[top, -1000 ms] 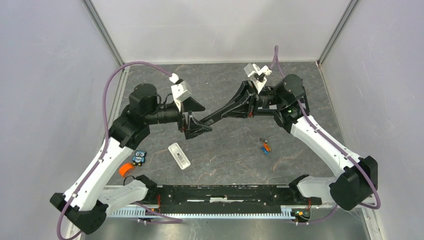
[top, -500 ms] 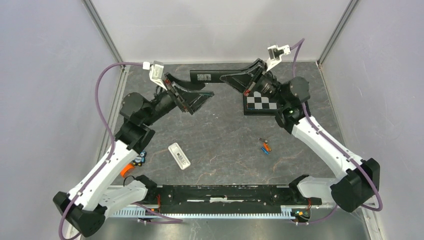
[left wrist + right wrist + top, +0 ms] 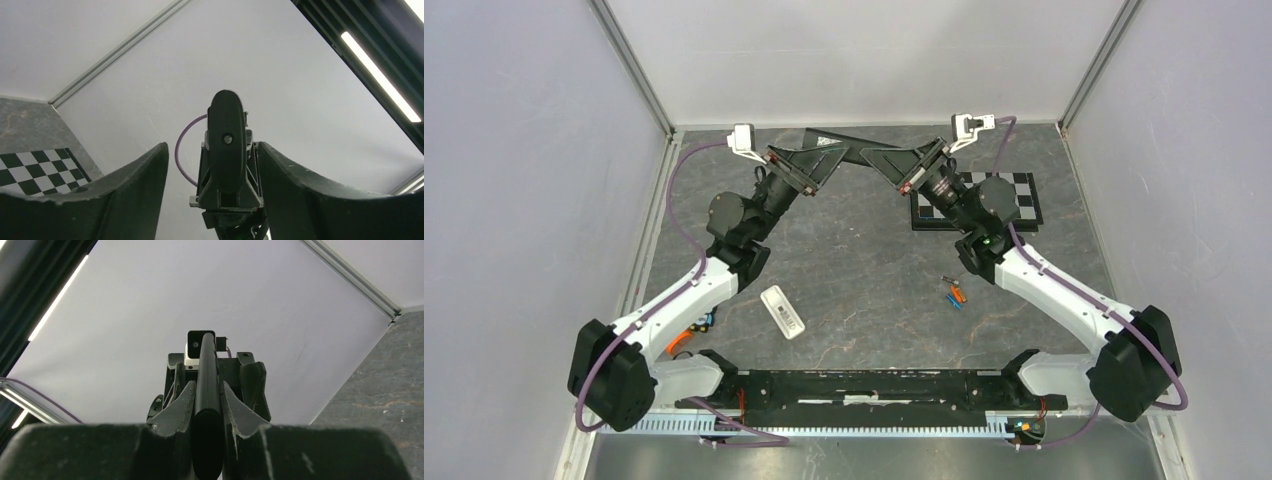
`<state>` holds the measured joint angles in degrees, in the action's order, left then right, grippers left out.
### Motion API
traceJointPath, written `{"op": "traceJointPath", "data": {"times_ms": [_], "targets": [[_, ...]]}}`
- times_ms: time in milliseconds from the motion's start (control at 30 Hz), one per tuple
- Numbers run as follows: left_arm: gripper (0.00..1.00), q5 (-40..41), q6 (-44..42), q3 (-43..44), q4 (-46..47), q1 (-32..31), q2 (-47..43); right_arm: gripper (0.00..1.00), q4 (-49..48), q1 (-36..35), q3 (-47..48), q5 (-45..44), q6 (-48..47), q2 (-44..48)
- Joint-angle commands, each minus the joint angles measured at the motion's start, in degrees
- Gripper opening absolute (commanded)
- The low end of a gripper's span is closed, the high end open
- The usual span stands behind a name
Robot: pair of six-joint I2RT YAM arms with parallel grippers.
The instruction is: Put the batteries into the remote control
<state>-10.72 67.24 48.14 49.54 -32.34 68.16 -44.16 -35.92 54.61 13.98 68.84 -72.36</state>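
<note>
Slim black remote (image 3: pixel 226 125), tiny orange-and-blue batteries (image 3: pixel 954 294)

You will find no text, brand or number that you can read in any view; the dark marks on the white piece (image 3: pixel 784 312) on the worktop (image 3: pixel 874 280), left of and nearer than the checkerboard (image 3: pixel 1022 190), are too small to make out.

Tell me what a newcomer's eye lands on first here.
The black remote is held up at the far side of the table. The right gripper is clamped on one end, and the jaws of the left gripper stand apart around the other. Next come the batteries, lying loose on the table's right half.
</note>
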Motion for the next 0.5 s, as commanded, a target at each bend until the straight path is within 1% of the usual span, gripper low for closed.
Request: {"op": "traceJointPath", "data": {"times_ms": [0, 67, 233, 300, 333, 367, 400, 467], "targets": [[0.67, 3.07, 2.02, 2.09, 4.71, -0.19, -0.16, 0.0, -2.29, -0.63, -0.79, -3.35, 3.12, -0.58], [0.62, 4.56, 1.77, 1.48, 3.76, -0.2, -0.8, 0.0, -2.48, -0.71, -1.62, -3.44, 3.18, -0.91], [0.4, 5.15, 2.1, 1.52, 2.45, -0.27, -0.92, 0.0, -1.24, -0.75, -2.06, -4.16, 2.85, -1.56], [0.25, 4.81, 2.29, 1.7, 1.2, -0.29, -0.79, 0.0, -0.54, -0.8, -1.84, -3.97, 2.0, -1.81], [0.14, 4.77, 2.4, 1.82, 0.68, -0.28, -0.79, 0.0, -0.24, -0.81, -1.88, -3.88, 1.83, -1.91], [0.04, 4.45, 2.38, 1.89, 0.13, -0.3, -0.84, 0.0, 0.34, -0.68, -2.0, -3.7, 1.25, -1.91], [0.02, 4.39, 2.46, 1.96, -0.59, -0.2, -0.97, 0.0, 1.43, -0.61, -2.05, -3.75, 0.65, -1.76], [0.02, 4.52, 1.82, 2.21, -1.79, -0.01, -1.72, 0.02, 3.76, -0.25, -2.33, -3.1, -1.04, -1.56]]}}
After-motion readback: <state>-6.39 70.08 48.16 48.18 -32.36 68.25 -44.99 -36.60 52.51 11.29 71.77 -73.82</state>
